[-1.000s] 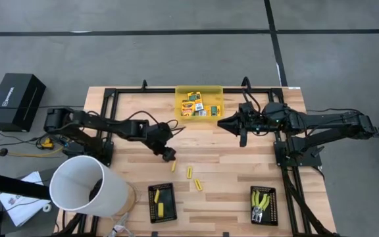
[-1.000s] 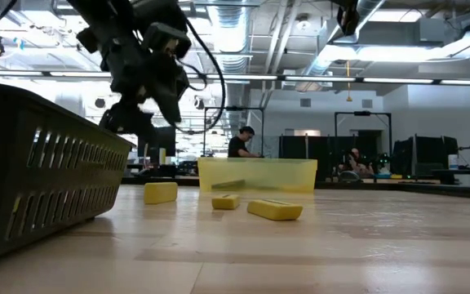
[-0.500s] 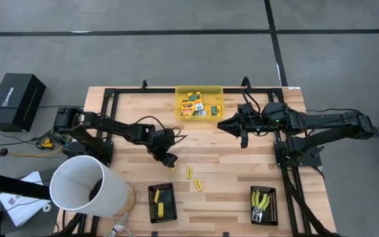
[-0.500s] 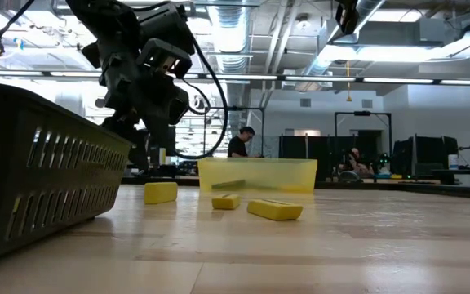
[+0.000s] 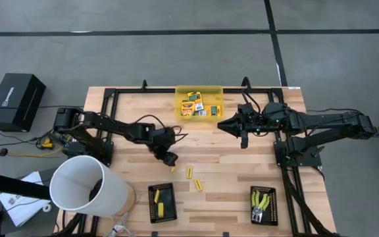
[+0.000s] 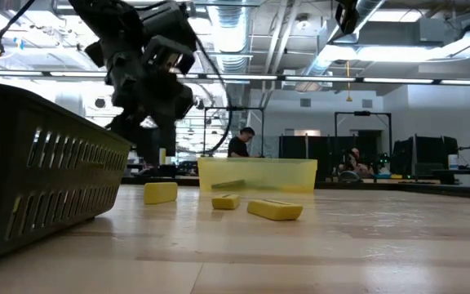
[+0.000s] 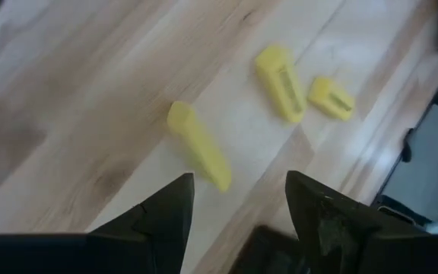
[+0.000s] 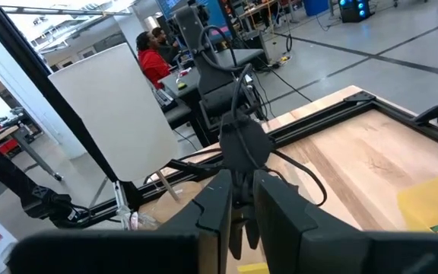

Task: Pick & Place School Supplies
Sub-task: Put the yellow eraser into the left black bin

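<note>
Three short yellow sticks lie flat on the wood: one (image 5: 172,168) just below my left gripper (image 5: 170,158), two more (image 5: 189,172) (image 5: 198,185) to its right. In the left wrist view the nearest stick (image 7: 198,144) lies ahead of the open fingers (image 7: 238,209), untouched. Printed yellow-and-green boxes (image 5: 197,105) lie in the yellow bin (image 5: 212,90). Two tools with yellow-green handles (image 5: 262,199) rest in the right black tray. Two more sticks lie in the left black tray (image 5: 162,201). My right gripper (image 5: 221,123) hovers near the bin, shut.
A big white cylinder (image 5: 87,185) stands at the table's near left corner. A black frame (image 5: 114,95) runs along the table's far and side edges. The low view shows the left tray's slotted wall (image 6: 39,171) close by. Bare wood lies between the sticks and the right tray.
My left gripper has moved a little toward the table's near edge, down over the leftmost stick, its wrist turning somewhat. The sticks and the right arm have kept still.
</note>
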### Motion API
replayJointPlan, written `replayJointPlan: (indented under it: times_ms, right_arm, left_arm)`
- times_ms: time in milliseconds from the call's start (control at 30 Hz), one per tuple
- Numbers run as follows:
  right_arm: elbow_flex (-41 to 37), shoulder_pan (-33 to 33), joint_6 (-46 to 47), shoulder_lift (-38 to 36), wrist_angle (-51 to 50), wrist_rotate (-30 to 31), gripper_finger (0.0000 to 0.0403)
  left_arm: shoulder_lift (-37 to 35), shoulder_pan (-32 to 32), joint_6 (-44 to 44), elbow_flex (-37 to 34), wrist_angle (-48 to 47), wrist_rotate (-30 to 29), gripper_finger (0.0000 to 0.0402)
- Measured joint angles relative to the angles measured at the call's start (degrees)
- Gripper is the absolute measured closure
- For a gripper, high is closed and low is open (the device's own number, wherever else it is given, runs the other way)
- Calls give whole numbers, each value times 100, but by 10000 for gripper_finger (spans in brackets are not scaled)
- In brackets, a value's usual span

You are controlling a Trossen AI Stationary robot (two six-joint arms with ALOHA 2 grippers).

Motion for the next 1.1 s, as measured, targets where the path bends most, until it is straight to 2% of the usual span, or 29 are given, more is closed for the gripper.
replayJointPlan:
  times_ms: [100, 267, 367, 500, 733, 867, 1000, 1100]
  right_arm:
    - [0, 0, 2, 0, 0, -61, 351]
    - [0, 2, 66, -1, 2, -151, 351]
    - [0, 2, 68, 0, 88, -150, 351]
    - [0, 0, 83, 0, 326, -150, 351]
    - [-2, -132, 78, -2, 821, -149, 351]
    - [-2, -285, 217, -2, 973, -151, 351]
    - [-2, -420, 363, -2, 1141, -149, 351]
    - [-2, -518, 350, -3, 1137, -150, 351]
  left_arm:
    - [-110, 25, 153, 84, 396, -21, 197]
    - [-250, 23, 179, 89, 1855, -16, 197]
    - [-252, 93, 967, 95, 2619, -237, 197]
    - [-248, 130, 918, 95, 2728, -979, 197]
    - [-248, 150, 1244, 95, 2738, -493, 197]
    - [-248, 225, 1423, 96, 2434, -335, 197]
    - [-228, 274, 1839, 320, 587, -513, 207]
    - [-189, 270, 2230, 516, -409, -715, 226]
